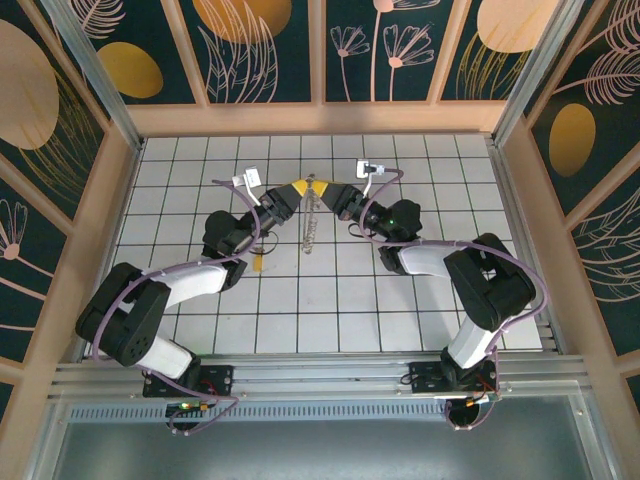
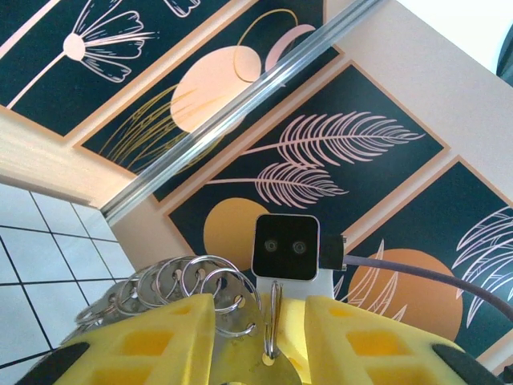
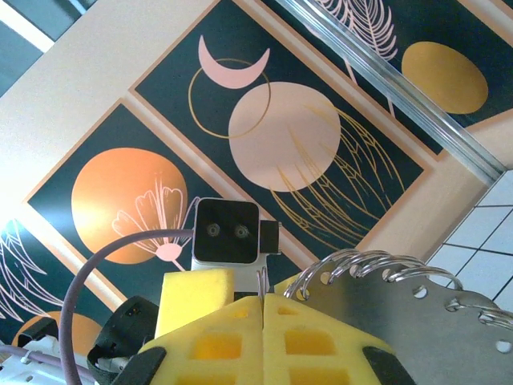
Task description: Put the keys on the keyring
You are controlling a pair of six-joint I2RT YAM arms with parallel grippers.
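Observation:
The keyring (image 1: 310, 222) is a silvery metal plate (image 3: 425, 337) with rim holes carrying several split rings (image 2: 188, 285). It is held up off the tiles between both grippers. My right gripper (image 1: 326, 190) (image 3: 262, 298) is shut on one thin ring (image 3: 260, 278) that passes through a hole in the plate. My left gripper (image 1: 297, 190) (image 2: 260, 305) faces it with its yellow fingers apart, and the plate's end (image 2: 236, 341) and that same ring (image 2: 275, 317) sit between them. The plate's right edge stands off the right finger. One tiny yellow-headed key (image 1: 258, 263) lies on the tiles beside the left arm.
The white tiled table (image 1: 400, 300) is boxed in by wooden-framed patterned walls (image 1: 90, 230) on three sides. An aluminium rail (image 1: 320, 375) runs along the near edge above the arm bases. Purple cables (image 1: 375, 235) loop off both wrists.

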